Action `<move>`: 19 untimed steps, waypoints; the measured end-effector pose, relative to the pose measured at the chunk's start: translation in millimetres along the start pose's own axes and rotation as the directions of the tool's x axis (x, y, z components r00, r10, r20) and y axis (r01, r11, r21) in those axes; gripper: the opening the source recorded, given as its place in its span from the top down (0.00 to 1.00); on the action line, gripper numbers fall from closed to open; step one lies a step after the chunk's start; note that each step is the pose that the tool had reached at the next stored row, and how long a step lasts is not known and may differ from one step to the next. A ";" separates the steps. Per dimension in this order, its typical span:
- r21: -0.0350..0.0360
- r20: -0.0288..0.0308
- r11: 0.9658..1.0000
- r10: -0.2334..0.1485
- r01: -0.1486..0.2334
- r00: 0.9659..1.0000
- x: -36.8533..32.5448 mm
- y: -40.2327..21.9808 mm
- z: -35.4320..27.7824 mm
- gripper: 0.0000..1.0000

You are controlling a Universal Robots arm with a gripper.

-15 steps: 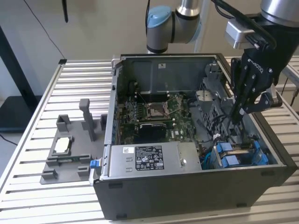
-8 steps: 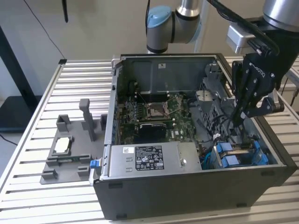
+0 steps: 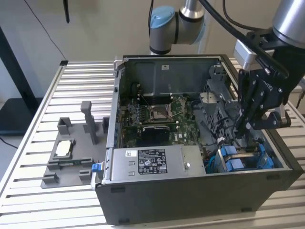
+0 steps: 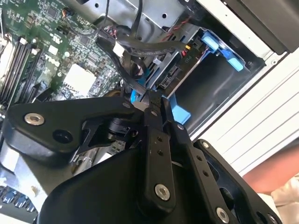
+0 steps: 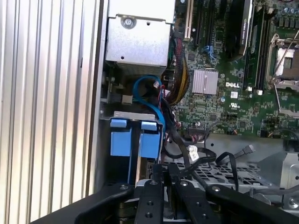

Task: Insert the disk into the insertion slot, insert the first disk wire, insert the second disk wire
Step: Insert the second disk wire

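The gripper [image 4: 152,103], fingers pressed together on a black wire [image 4: 122,65], hovers beside the disk [image 3: 243,156] already seated in its slot at the case's four o'clock corner, so the plug wants squaring up before gentle pushing.

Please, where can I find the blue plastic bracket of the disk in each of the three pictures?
Exterior view: blue bracket in the case's front corner on the exterior view's right, below the gripper.
Second wrist view: bracket beyond the gripper.
First wrist view: bracket beside the case wall.
Shared landmark: the green motherboard.
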State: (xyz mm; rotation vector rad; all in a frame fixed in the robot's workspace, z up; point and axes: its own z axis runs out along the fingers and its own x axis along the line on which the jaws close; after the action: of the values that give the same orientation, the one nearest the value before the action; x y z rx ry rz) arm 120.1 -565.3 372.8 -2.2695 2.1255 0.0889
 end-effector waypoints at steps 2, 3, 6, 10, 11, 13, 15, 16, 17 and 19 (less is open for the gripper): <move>0.001 0.013 1.000 0.000 0.000 1.000 3.0 -0.8 1.4 0.84; 0.001 0.018 1.000 0.000 0.000 1.000 4.7 -1.2 2.5 0.84; 0.002 0.029 1.000 0.000 0.000 1.000 9.5 -3.0 6.1 0.84; 0.003 0.047 1.000 -0.001 0.000 0.999 14.0 -8.1 10.2 0.84; 0.003 0.052 1.000 -0.001 0.001 0.999 14.7 -9.8 10.9 0.84; 0.004 0.060 1.000 -0.001 0.001 0.998 16.2 -13.6 12.1 0.84; 0.004 0.065 1.000 -0.001 0.001 0.998 18.0 -15.0 13.8 0.84; 0.004 0.067 1.000 0.000 0.000 0.998 18.8 -15.0 14.8 0.84; 0.005 0.070 1.000 0.002 -0.002 0.998 19.6 -15.0 16.2 0.84; 0.006 0.074 1.000 0.014 -0.015 0.997 20.4 -15.1 19.0 0.84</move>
State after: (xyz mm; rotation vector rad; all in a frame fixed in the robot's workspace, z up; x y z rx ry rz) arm 136.1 -583.5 352.3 -2.2115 2.1031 0.1633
